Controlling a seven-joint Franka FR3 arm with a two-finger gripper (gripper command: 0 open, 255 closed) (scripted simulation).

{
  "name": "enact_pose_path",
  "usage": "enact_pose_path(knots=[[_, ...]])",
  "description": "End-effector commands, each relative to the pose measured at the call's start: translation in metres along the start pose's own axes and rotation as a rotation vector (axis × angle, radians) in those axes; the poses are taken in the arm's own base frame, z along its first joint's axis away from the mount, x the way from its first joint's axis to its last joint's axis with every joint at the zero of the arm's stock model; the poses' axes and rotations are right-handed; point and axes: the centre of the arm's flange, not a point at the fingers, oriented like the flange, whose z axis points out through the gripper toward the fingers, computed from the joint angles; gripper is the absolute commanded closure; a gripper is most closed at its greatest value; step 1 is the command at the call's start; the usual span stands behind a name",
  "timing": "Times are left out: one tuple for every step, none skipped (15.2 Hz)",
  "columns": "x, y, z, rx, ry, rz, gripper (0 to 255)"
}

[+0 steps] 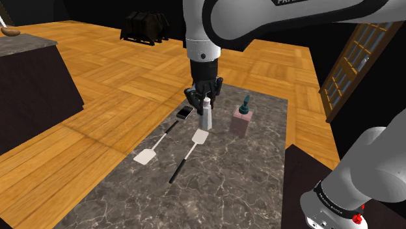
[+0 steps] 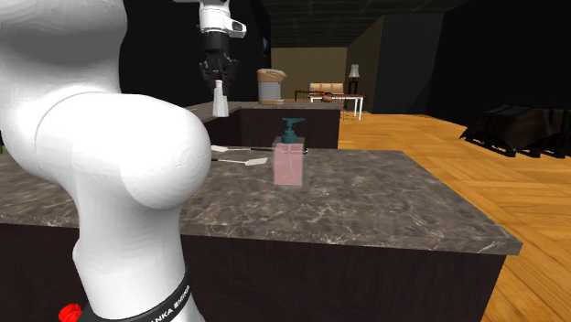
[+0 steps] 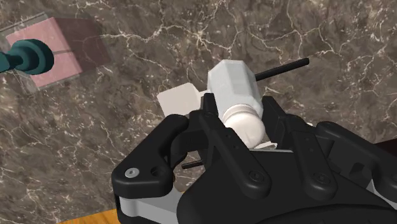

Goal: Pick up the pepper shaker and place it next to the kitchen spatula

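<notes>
Gripping the pepper shaker (image 1: 205,117), the gripper (image 1: 204,101) points straight down and hangs clear of the counter (image 1: 250,175). The shaker is a pale grey-white bottle with a rounded white top. In the wrist view both black fingers (image 3: 213,126) press against that top, one on each side, so the gripper (image 3: 240,119) is closed around the pepper shaker (image 3: 236,89) and only narrowly parted. The body of the shaker projects beyond the fingertips.

In the second exterior view the pepper shaker (image 2: 220,99) hangs below the gripper (image 2: 219,79), well above the dark marbled counter (image 2: 384,206).

In the shoulder view the first spatula (image 1: 198,137) lies at 6 o'clock from the shaker, white blade nearest it and black handle running away toward 7 o'clock. The wrist view shows the first spatula (image 3: 180,100) with its blade to the left of the shaker. The second spatula (image 1: 146,155) lies at 8 o'clock from the shaker, beside the first and apart from it.

A small flat black-and-white object (image 1: 185,112) rests on the counter at 9 o'clock from the shaker. A pink soap dispenser (image 1: 241,122) with a teal pump stands upright at 3 o'clock, near the shaker but apart from it. A wooden floor (image 1: 123,84) surrounds the counter.
</notes>
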Motion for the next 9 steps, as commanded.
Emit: enact_pose_path(knots=[[0.005,-0.010,0.006,0.001,0.000,0.002,255],[0.005,-0.011,0.012,0.001,0.000,0.002,255],[0.006,-0.011,0.017,0.001,0.000,0.002,255],[0.006,-0.011,0.022,0.001,0.000,0.002,255],[0.007,-0.011,0.027,0.001,0.000,0.002,255],[0.007,-0.012,0.033,0.001,0.000,0.002,255],[0.008,-0.012,0.038,0.001,0.000,0.002,255],[0.008,-0.012,0.043,0.001,0.000,0.002,255],[0.008,-0.012,0.048,0.001,0.000,0.002,255]])
